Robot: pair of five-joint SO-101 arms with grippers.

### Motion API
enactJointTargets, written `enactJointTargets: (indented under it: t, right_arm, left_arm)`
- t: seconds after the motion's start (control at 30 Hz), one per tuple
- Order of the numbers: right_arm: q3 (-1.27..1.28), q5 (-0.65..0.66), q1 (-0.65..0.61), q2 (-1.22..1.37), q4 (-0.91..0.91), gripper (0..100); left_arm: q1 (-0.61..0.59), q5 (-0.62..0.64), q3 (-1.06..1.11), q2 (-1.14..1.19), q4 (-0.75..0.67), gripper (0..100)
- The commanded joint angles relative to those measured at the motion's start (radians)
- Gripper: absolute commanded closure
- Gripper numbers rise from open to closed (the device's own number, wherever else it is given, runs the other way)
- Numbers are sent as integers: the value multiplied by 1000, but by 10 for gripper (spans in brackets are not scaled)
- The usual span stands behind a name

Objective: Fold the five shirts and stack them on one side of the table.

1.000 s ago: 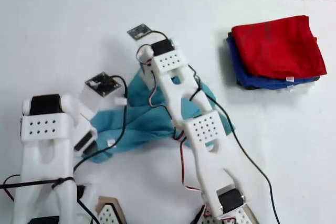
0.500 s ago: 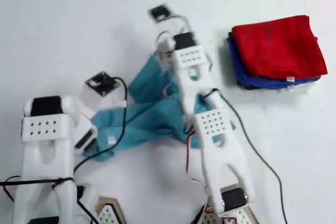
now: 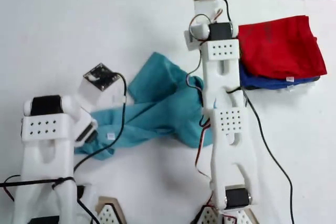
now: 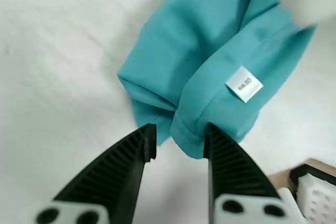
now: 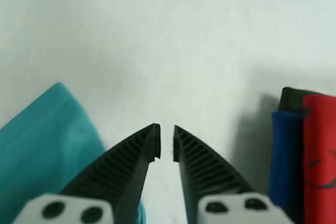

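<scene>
A teal shirt lies crumpled and partly spread in the middle of the white table, between the two arms. Its near corner with a white label lies at the tips of my left gripper, which stands open just above the table, the hem between its fingertips. My right arm stretches to the far edge, beside the stack. My right gripper is slightly open and empty over bare table, the teal shirt to one side and the stack to the other.
A folded stack sits at the far right: a red shirt on top, a blue one under it, a dark one at the bottom. Bare table spreads to the far left. The arms' bases stand at the near edge.
My right arm has swung from over the teal shirt to the far edge next to the stack, and the shirt has stayed about where it was. The left arm has barely shifted.
</scene>
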Motion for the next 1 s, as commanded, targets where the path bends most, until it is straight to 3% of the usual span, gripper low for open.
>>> enactJointTargets:
  t: [0.0, 0.1, 0.43, 0.6, 0.8, 0.97]
  right_arm:
    - [-21, 2, -28, -104, 104, 793]
    - [-21, 2, -19, -139, 131, 745]
    - [-11, 2, 54, -321, 136, 822]
    - [-9, 2, 45, -321, 136, 825]
    - [-9, 2, 51, -321, 136, 825]
    - [-9, 2, 51, -320, 136, 825]
  left_arm:
    - [14, 25, -61, -12, 84, 828]
    - [14, 23, -62, -12, 92, 828]
    - [49, 71, -176, -3, 64, 828]
    - [127, 71, -74, 34, 0, 828]
    - [72, 66, 70, 138, -169, 828]
    - [58, 66, 73, 176, -189, 828]
